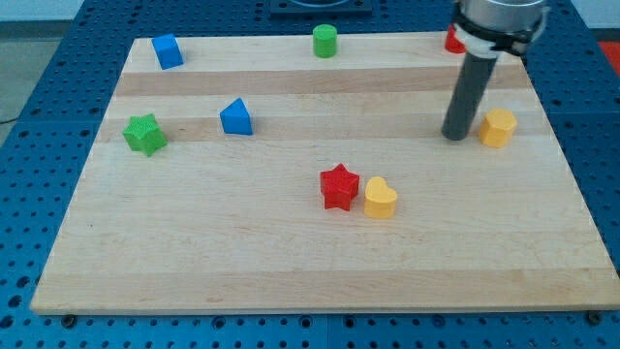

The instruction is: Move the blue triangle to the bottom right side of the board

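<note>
The blue triangle (pixel 235 117) lies on the wooden board (pixel 242 262) left of centre, in the upper half. My tip (pixel 455 137) rests on the board at the view's right, far to the right of the blue triangle. It stands just left of a yellow block (pixel 498 127), with a small gap between them.
A blue cube (pixel 168 51) sits at the top left. A green cylinder (pixel 325 41) is at the top centre. A green star (pixel 144 134) is at the left. A red star (pixel 339 187) is just left of a yellow heart (pixel 380 198) at centre. A red block (pixel 452 42) is partly hidden behind the rod.
</note>
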Robot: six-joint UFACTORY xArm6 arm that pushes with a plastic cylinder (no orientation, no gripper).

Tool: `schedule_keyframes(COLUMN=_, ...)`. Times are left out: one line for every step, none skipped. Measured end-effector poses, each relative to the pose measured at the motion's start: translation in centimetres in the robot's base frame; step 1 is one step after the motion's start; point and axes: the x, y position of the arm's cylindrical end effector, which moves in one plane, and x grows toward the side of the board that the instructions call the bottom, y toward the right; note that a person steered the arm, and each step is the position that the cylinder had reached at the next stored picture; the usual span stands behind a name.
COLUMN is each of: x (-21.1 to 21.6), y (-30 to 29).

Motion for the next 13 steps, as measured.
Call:
schedule_keyframes(x=0.0, y=-0.5)
schedule_keyframes(x=0.0, y=-0.5)
schedule_keyframes(x=-0.7, y=-1.5)
schedule_keyframes(x=-1.3, y=-2.1)
schedule_keyframes(x=-1.7, y=-2.3)
schedule_keyframes(x=-2.9, y=-3.5)
schedule_keyframes(x=-2.7, y=-3.9)
schedule_keyframes(x=-1.5, y=-4.9)
schedule_keyframes(x=0.6, y=-7.6)
schedule_keyframes(x=0.8, y=-10.4)
schedule_keyframes(x=0.8, y=-13.2)
schedule_keyframes(x=0.8, y=-13.7)
schedule_keyframes(x=0.8, y=-13.7)
